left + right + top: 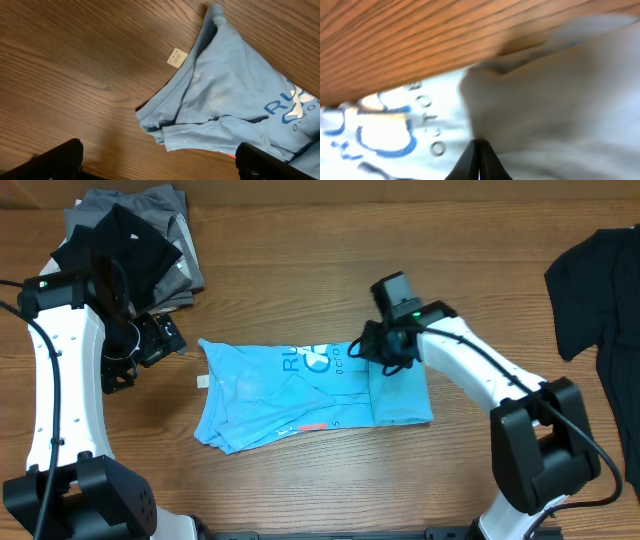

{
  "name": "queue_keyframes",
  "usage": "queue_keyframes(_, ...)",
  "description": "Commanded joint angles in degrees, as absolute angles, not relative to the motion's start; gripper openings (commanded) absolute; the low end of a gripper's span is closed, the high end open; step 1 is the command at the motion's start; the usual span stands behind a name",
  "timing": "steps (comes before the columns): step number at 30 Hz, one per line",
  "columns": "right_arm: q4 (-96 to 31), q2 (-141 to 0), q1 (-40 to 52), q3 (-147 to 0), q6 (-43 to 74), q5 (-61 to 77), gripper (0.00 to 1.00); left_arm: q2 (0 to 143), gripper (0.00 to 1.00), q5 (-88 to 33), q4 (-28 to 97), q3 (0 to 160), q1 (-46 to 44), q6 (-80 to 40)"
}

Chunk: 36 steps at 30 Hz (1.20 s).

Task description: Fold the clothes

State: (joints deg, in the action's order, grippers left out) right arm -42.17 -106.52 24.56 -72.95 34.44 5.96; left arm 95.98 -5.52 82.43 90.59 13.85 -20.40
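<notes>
A light sky-blue T-shirt [300,395] with white and dark lettering lies partly folded at the table's middle, its right side turned over as a flap [400,395]. My right gripper [378,352] is at the shirt's top edge by the flap. In the right wrist view its fingers [480,146] are pressed together at a crease of the blue cloth [545,100], which looks pinched. My left gripper [160,338] is open and empty left of the shirt. In the left wrist view its fingers [160,162] are spread above bare wood near the shirt's collar end [220,95].
A pile of black and grey garments [140,240] lies at the back left, behind the left arm. A black garment [600,275] lies at the right edge. A small white tag [176,58] sticks out at the shirt's left end.
</notes>
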Motion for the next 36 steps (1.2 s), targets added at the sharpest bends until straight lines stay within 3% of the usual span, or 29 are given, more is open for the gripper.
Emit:
queue_keyframes(1, -42.28, -106.30, 24.73, -73.14, 36.73, 4.36, 0.04, 95.13, 1.00, -5.78, 82.28, 90.37, 13.41, -19.03)
queue_keyframes(9, -54.30, -101.36, 20.78, -83.66, 34.87, 3.53, 0.04, 95.15, 1.00, -5.41, 82.43, 90.37, 13.41, -17.32)
queue_keyframes(17, -55.09, -99.33, 17.19, -83.90, 33.61, 0.99, 0.04, 95.13, 1.00, -5.43, 82.41, 90.37, 13.41, -17.32)
queue_keyframes(36, -37.10, -115.74, 18.04, -72.64, 33.50, 22.57, 0.05, 95.15, 1.00, -5.56, 82.24, 90.37, 13.41, -17.32)
